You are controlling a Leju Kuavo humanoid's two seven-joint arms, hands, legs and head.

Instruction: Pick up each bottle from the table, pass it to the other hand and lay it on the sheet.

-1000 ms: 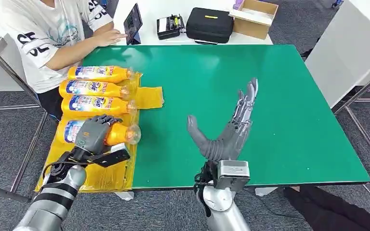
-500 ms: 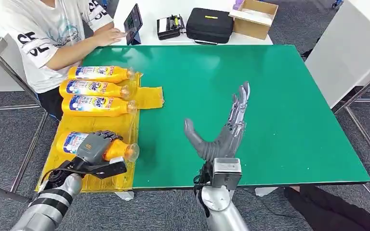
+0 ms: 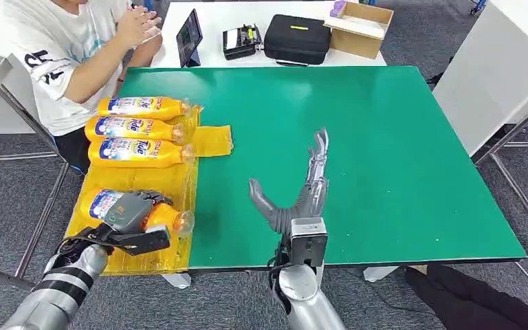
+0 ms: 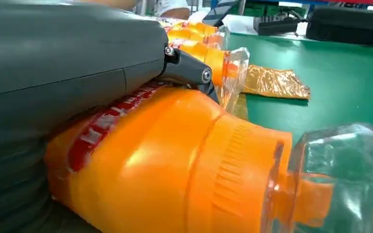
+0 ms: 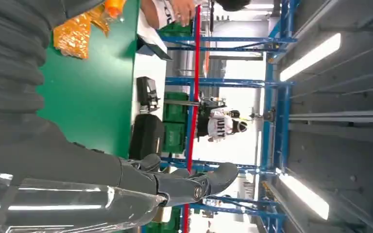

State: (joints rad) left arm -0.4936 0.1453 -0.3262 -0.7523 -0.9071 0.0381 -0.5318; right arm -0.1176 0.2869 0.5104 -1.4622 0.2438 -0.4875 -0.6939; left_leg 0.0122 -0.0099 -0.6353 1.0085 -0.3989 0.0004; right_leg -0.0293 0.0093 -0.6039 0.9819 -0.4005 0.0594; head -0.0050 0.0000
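Green table (image 3: pixel 385 151) fills the middle, a yellow sheet (image 3: pixel 210 139) along its left edge. Three bottles (image 3: pixel 137 129) lie side by side on the sheet. Nearer, the left hand (image 3: pixel 127 212) grips a fourth bottle (image 3: pixel 168 218) lying there. Right hand (image 3: pixel 295 196) hovers over the table, fingers spread wide, holding nothing.

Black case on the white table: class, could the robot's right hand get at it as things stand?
Probably not. The black case sits beyond the green table, while the right hand hovers open near the table's near edge; nothing blocks it, but it's far.
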